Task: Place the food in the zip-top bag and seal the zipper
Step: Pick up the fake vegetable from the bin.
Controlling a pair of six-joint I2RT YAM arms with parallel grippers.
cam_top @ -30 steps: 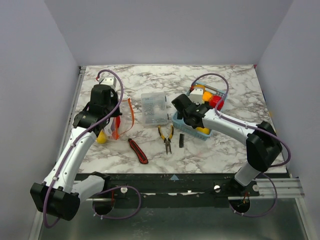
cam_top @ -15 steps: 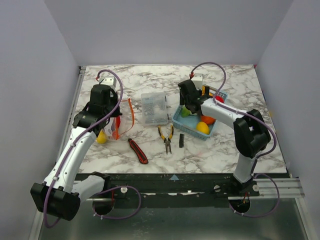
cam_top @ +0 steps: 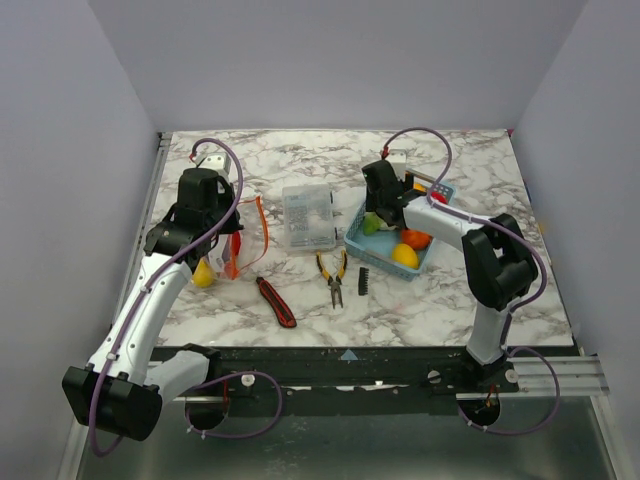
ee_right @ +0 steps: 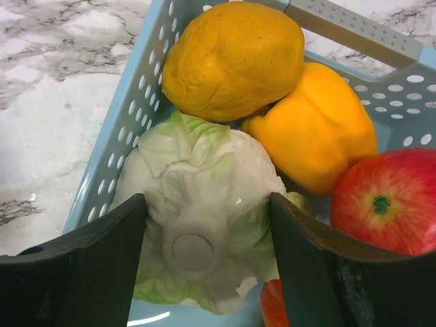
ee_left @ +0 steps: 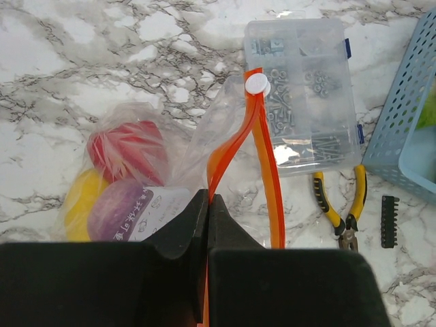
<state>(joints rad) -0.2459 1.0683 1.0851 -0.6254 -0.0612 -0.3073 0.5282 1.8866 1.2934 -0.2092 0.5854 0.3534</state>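
My left gripper (cam_top: 228, 246) is shut on the red-orange zipper (ee_left: 266, 170) at the mouth of the clear zip-top bag (ee_left: 204, 129), which lies on the left of the table (cam_top: 252, 232). The bag holds red (ee_left: 126, 146), yellow (ee_left: 82, 197) and purple (ee_left: 122, 208) food pieces. My right gripper (cam_top: 377, 218) is open inside the light blue basket (ee_right: 116, 129), its jaws on either side of a white-green cabbage (ee_right: 204, 177). A yellow-orange fruit (ee_right: 231, 58), a yellow pepper (ee_right: 313, 129) and a red apple (ee_right: 388, 197) lie beside it.
A rigid clear compartment box (cam_top: 308, 217) stands between bag and basket (cam_top: 355, 243). Yellow-handled pliers (cam_top: 333, 275), a red-and-black utility knife (cam_top: 277, 301) and a black bit holder (cam_top: 364, 281) lie nearer the front edge.
My right wrist has swung toward the back of the basket and come down over the cabbage. The left gripper has stayed shut on the zipper in place.
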